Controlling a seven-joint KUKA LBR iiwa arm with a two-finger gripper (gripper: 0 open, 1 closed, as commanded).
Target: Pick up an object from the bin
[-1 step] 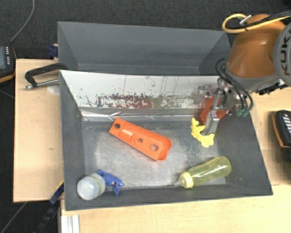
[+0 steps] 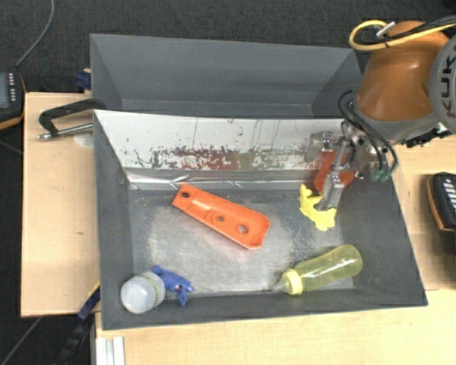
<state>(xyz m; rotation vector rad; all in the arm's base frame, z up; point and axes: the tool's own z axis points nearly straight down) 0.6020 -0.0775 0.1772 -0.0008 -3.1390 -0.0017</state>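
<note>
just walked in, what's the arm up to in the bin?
The KUKA arm's gripper is low in the right of the grey metal bin, at a small yellow plastic piece. Whether it has it is unclear. A flat orange plastic part with holes, a yellow-green translucent bottle and a white-and-blue object lie apart.

Bright, even light leaves a pale sheen on the bin floor (image 2: pixel 167 242) and soft, faint shadows.
</note>
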